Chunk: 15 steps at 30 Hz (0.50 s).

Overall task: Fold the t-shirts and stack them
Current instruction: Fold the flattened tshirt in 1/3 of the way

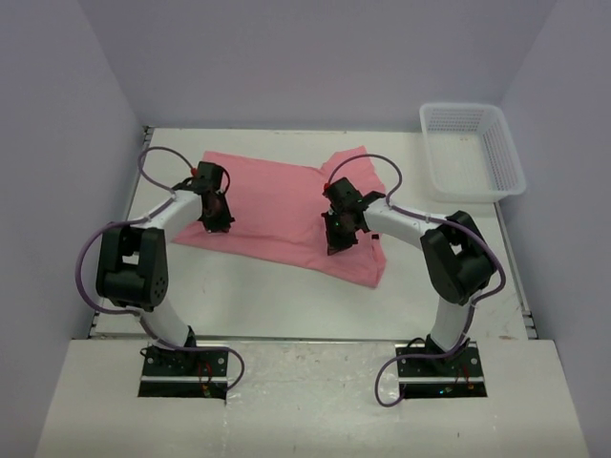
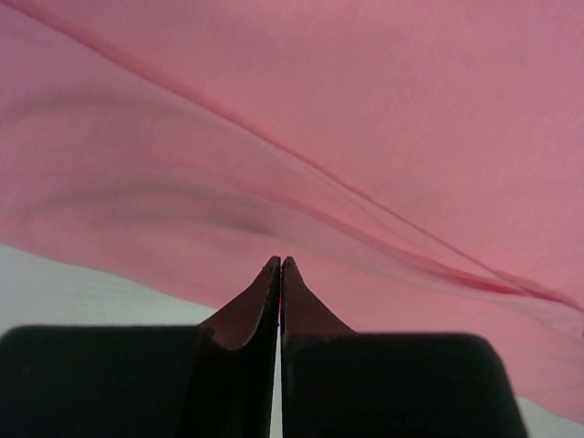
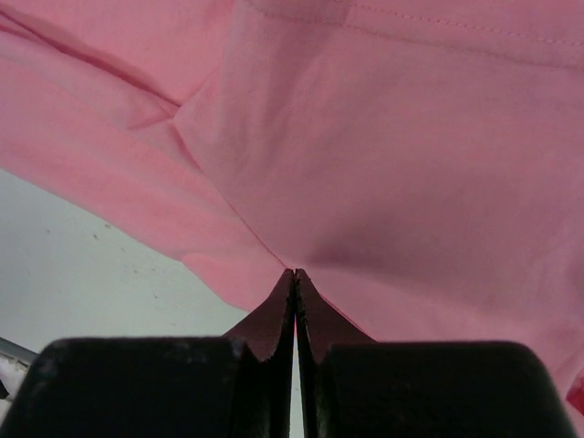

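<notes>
on the left, the left gripper (image 1: pixel 217 216) is seen at the left edge of the t-shirt (image 1: pixel 277 200), jaws pressed together. in the left wrist view pink cloth lies beneath the tips, so no fabric seems to be pinched between the fingers. the salmon-pink t-shirt is spread, rumpled, across the middle of the table (image 1: pixel 286 301), toward the far side; its neckline cannot be made out. further right, the right gripper (image 1: pixel 340 237) is planted on the shirt's right part, jaws closed tight, with a fold converging on the tips; the arm covers some cloth there. at far right, a white mesh basket (image 1: pixel 477 194) is parked in the far corner, apart from the shirt.
</notes>
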### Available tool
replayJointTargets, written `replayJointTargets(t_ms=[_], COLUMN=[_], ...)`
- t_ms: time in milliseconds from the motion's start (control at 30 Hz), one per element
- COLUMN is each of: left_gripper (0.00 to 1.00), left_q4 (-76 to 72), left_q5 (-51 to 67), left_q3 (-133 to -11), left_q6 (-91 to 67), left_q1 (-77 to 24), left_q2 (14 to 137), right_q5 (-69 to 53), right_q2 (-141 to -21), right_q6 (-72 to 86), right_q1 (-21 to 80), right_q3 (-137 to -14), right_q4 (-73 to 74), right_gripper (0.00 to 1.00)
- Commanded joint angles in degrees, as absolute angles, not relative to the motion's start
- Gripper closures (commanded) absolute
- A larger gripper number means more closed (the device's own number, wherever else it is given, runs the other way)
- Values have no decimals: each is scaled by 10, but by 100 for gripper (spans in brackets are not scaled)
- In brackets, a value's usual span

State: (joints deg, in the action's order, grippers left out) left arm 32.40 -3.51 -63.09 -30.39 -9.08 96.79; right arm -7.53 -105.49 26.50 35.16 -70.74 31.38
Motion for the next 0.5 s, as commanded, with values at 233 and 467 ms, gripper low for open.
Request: replayJointTargets(t_ms=[233, 467], left_gripper=[100, 100], left_q4=[335, 339], left_q5=[-70, -76], left_q3=[-704, -723], left_q6=[-308, -313], left_q1=[-91, -91], left_q2=[1036, 1089], right_q5=[-100, -99], right_q2=[-1081, -1096], right_q6=[251, 256], right_q1=[353, 354], right_q3=[-722, -709], right_q4=[285, 280], right_gripper=[100, 100])
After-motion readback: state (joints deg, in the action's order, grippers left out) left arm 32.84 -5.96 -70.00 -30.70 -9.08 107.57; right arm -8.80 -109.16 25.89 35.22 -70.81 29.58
